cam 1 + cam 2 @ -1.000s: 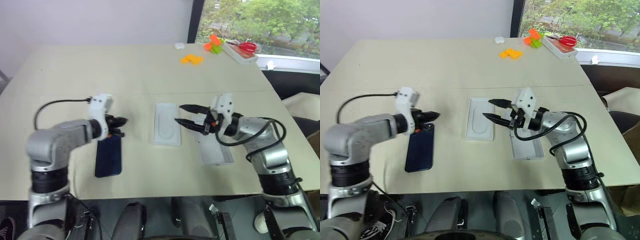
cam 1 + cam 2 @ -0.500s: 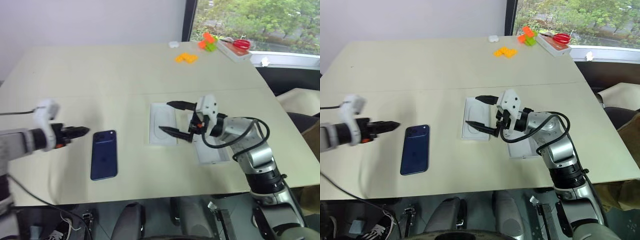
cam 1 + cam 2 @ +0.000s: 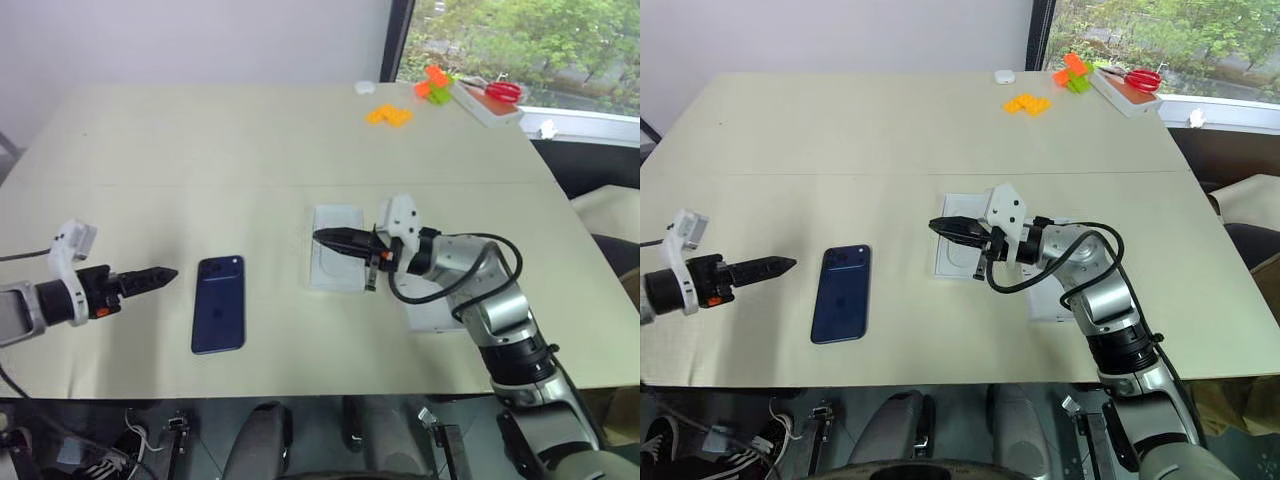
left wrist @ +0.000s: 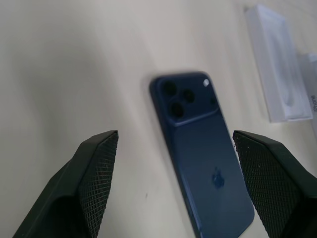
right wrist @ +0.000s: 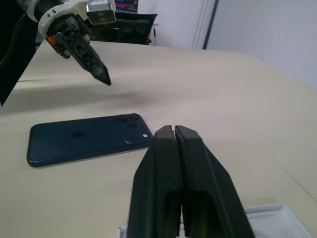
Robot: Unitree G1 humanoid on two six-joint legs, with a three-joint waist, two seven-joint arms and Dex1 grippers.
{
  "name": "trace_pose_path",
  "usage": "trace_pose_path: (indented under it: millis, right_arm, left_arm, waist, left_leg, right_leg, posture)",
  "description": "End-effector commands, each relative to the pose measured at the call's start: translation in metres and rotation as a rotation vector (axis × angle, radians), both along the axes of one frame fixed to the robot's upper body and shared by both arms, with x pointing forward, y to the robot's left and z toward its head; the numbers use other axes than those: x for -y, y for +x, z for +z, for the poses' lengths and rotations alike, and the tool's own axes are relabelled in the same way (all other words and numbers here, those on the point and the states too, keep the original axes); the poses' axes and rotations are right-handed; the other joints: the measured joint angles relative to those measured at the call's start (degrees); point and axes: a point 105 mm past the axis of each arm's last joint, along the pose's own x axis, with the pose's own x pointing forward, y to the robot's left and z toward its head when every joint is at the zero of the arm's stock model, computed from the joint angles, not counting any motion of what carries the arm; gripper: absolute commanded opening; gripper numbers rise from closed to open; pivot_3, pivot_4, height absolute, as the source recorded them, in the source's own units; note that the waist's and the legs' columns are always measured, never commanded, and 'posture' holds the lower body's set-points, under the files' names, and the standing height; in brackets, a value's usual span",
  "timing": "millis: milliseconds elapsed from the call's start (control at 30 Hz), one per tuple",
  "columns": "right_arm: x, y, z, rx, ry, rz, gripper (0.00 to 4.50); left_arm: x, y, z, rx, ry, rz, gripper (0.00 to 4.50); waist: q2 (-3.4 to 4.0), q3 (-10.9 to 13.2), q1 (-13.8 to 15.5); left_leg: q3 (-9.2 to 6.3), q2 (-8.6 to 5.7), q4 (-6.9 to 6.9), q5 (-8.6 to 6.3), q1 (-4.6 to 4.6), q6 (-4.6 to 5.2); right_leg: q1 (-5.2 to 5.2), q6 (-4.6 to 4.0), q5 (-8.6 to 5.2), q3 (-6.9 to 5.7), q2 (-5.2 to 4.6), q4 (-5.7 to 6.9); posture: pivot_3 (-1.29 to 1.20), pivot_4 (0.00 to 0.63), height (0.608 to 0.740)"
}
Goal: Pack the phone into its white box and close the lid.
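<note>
A: From the head view, where does the phone [image 3: 219, 303] lie?
B: Flat on the tan table [image 3: 200, 150], back up, left of centre and near the front edge, with its camera cluster at the far end. The left gripper [image 3: 158, 273] hangs just left of it, apart from it, tips aimed right at it.

A: And the right gripper [image 3: 330, 238]?
B: It reaches leftward over the flat white insert [image 3: 333, 261] at the table's middle, fingers clenched together on nothing. The white box [image 3: 437, 312] sits just right of the insert, partly hidden under that forearm.

A: What does the left wrist view give?
B: Its two black fingers [image 4: 94, 173] stand spread wide, released, with the phone lying on the table between and beyond them, untouched. The insert shows farther off.

A: The right wrist view?
B: Its fingers [image 5: 168, 173] press tight against each other, empty. Past them the phone lies flat, and the left gripper points down toward the table beyond the phone. A corner of the insert shows beneath the fingers.

A: Anything else?
B: Orange pieces [image 3: 388, 116] and red scissors [image 3: 500, 92] at the far right.
</note>
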Motion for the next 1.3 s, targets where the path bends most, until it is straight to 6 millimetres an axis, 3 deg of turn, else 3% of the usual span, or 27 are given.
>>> trace_pose_path:
  millis: [33, 300, 467, 700, 900, 1000, 1300]
  right_arm:
    - [-0.002, -0.002, 0.01, 0.062, 0.01, 0.012, 0.0]
    - [-0.005, -0.006, -0.008, 0.181, -0.12, 0.024, 0.0]
    - [-0.009, -0.001, -0.018, 0.36, -0.245, 0.031, 0.0]
    - [-0.025, -0.008, -0.025, 0.478, -0.311, 0.111, 0.0]
    - [-0.029, -0.013, -0.039, 0.58, -0.446, 0.208, 0.0]
    - [-0.04, -0.012, -0.042, 0.636, -0.499, 0.244, 0.0]
    - [-0.067, -0.007, -0.055, 0.775, -0.581, 0.317, 0.0]
  left_arm:
    - [-0.002, 0.001, 0.017, 0.075, -0.023, 0.008, 4.47]
    - [-0.008, -0.01, 0.005, -0.052, -0.006, 0.014, 4.47]
    - [-0.012, -0.018, -0.012, -0.15, -0.01, 0.048, 4.47]
    - [0.017, -0.018, -0.04, -0.178, -0.11, 0.009, 4.47]
    - [0.041, -0.003, -0.056, -0.196, -0.133, -0.009, 4.47]
    - [0.05, 0.001, -0.056, -0.19, -0.147, -0.029, 4.47]
    - [0.077, 0.013, -0.047, -0.168, -0.189, -0.105, 4.47]
  waist:
    - [-0.01, 0.0, 0.0]
    - [-0.01, 0.0, -0.2]
    - [-0.01, 0.0, -0.3]
    - [-0.03, 0.0, -0.1]
    - [0.02, -0.1, 0.2]
    - [0.03, -0.1, 0.0]
    - [0.02, -0.1, 0.2]
  left_leg:
    - [-0.01, 0.0, 0.0, 0.0, -0.02, 0.0]
    - [-0.01, 0.0, 0.01, 0.01, -0.01, -0.01]
    - [0.02, -0.02, 0.03, 0.02, 0.03, -0.02]
    - [-0.02, -0.01, 0.05, 0.1, 0.06, -0.15]
    - [-0.17, -0.08, 0.15, 0.21, 0.43, -0.33]
    - [-0.17, -0.07, 0.14, 0.21, 1.12, -0.33]
    - [-0.26, -0.08, 0.14, 0.25, 1.09, -0.37]
  right_leg:
    - [-0.02, 0.0, 0.0, -0.02, 0.0, 0.01]
    - [-0.02, 0.0, 0.0, -0.05, 0.1, 0.06]
    - [0.0, -0.01, 0.0, -0.05, 0.11, 0.07]
    - [0.0, -0.01, 0.01, -0.06, 0.1, 0.2]
    - [0.45, -0.12, 0.01, -0.14, 0.14, 0.25]
    - [1.08, -0.3, -0.1, -0.13, 0.2, 0.21]
    - [1.11, -0.28, -0.08, -0.13, 0.28, 0.2]
  posture:
    - [0.0, 0.15, 0.74]
    - [0.0, 0.15, 0.74]
    - [0.0, 0.15, 0.74]
    - [0.0, 0.15, 0.74]
    - [0.0, 0.15, 0.74]
    - [0.0, 0.15, 0.74]
    - [0.0, 0.15, 0.74]
